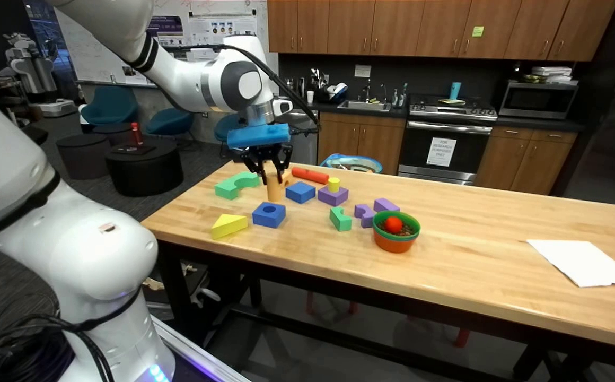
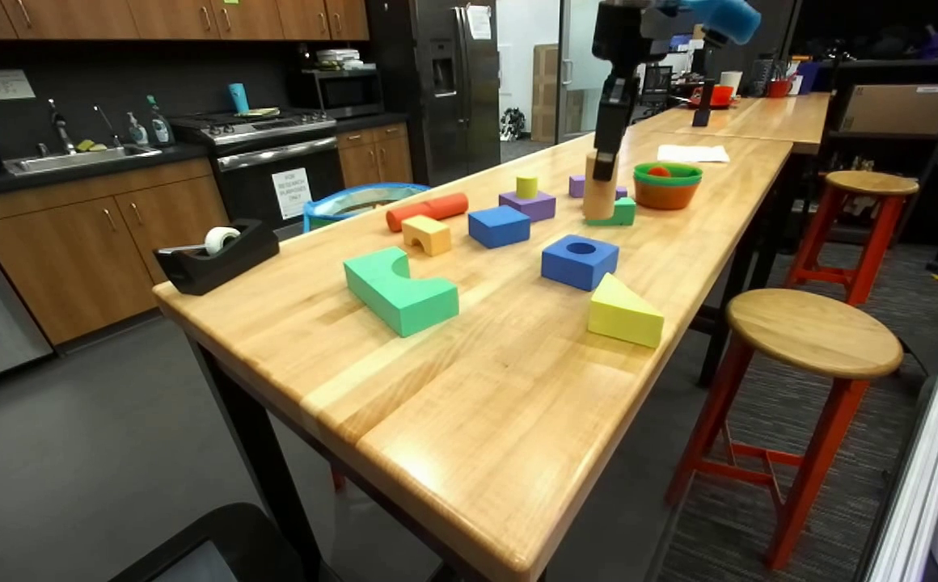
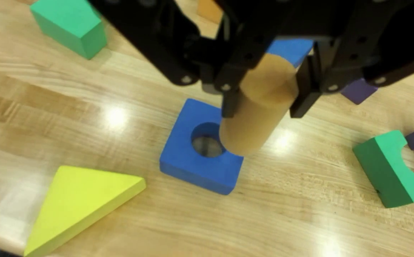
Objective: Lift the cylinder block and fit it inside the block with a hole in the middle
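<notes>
I have the pincer (image 3: pixel 264 107) clamped on the cylinder block (image 1: pixel 274 188), held roughly upright in the air above the counter (image 1: pixel 472 244), near the blue holed block (image 3: pixel 200 166), which lies flat. In the wrist view the cylinder block covers a corner of the blue holed block and overlaps the rim of its hole from that angle; how high it hangs I can't judge from there. The pincer also blots out most of the solid blue block (image 3: pixel 292 50) and leaves me only a scrap of an orange block (image 3: pixel 208 10). In an exterior view the upper edge crops the top of the pincer, and the cylinder block hides part of a small green block (image 2: pixel 625 214). Around the red ball (image 1: pixel 393 225) in the green bowl (image 1: pixel 416 227) are brownish bits (image 1: pixel 406 229) too small for me to name. For writing, the sheet (image 1: pixel 441 152) on the oven door (image 1: pixel 466 148) reads "FOR RESEARCH PURPOSES ONLY" in both exterior views; the posters (image 1: pixel 222 27) on the whiteboard (image 1: pixel 87 53) and the notice (image 1: pixel 362 71) above the sink (image 1: pixel 365 106) are too small for me to read.
</notes>
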